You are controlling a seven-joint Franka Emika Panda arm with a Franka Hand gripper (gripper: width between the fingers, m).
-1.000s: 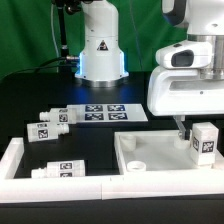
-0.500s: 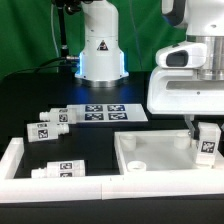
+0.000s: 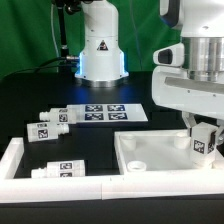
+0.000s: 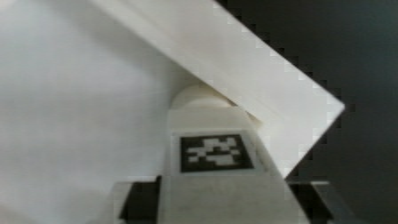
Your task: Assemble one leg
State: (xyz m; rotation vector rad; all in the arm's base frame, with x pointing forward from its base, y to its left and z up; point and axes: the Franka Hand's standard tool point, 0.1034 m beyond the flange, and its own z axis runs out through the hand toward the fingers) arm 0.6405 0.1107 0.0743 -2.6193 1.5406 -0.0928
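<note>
The pincer [image 3: 203,139] pinches a white tagged leg [image 3: 205,141] upright over the tray panel's [image 3: 160,158] corner.

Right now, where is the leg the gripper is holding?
The leg is at the exterior view's right, clamped in the gripper over the near right corner of the white square panel; the wrist view shows its tag between the fingers.

The leg [image 3: 204,141] is white with a black-and-white square tag, as are the three loose legs [image 3: 47,127]. The tray panel [image 3: 150,158] is plain white. The marker board [image 3: 103,112] is white with black tags. The table [image 3: 90,140] is black.
</note>
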